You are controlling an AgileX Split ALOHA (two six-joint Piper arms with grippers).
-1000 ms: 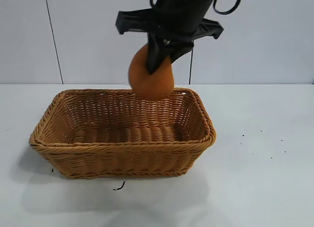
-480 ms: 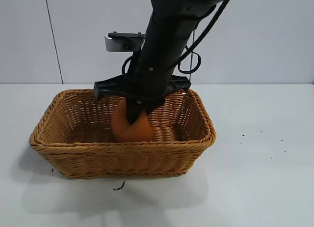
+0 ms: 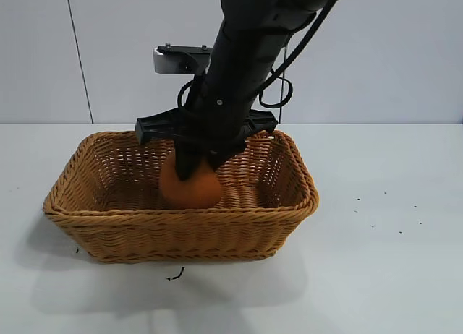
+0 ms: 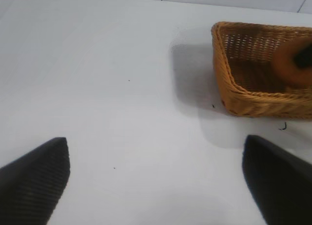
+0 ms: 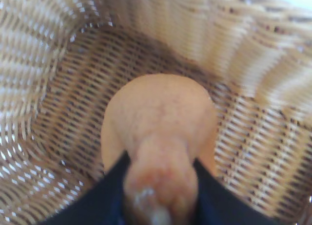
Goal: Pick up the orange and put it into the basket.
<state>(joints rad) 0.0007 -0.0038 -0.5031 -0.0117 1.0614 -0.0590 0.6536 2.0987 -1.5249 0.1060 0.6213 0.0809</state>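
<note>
The orange (image 3: 192, 191) rests low inside the woven basket (image 3: 181, 214), near its middle. My right gripper (image 3: 197, 165) reaches down into the basket from above. In the right wrist view its two dark fingers press against both sides of the orange's (image 5: 161, 113) knobby top, so the gripper (image 5: 160, 186) is shut on it, with the basket floor (image 5: 63, 88) just beneath. My left gripper (image 4: 156, 171) hovers open over bare table, well away from the basket (image 4: 225, 74), and holds nothing. From there the orange (image 4: 290, 64) shows inside the basket.
The basket stands on a white table (image 3: 391, 262) with a pale wall behind. Small dark specks (image 3: 176, 275) lie on the table in front of and to the right of the basket. Open tabletop surrounds the basket on all sides.
The right arm came down from above the basket's far rim and carried the orange inside; since half a second ago it sank slightly lower and leftward. The left gripper stayed still.
</note>
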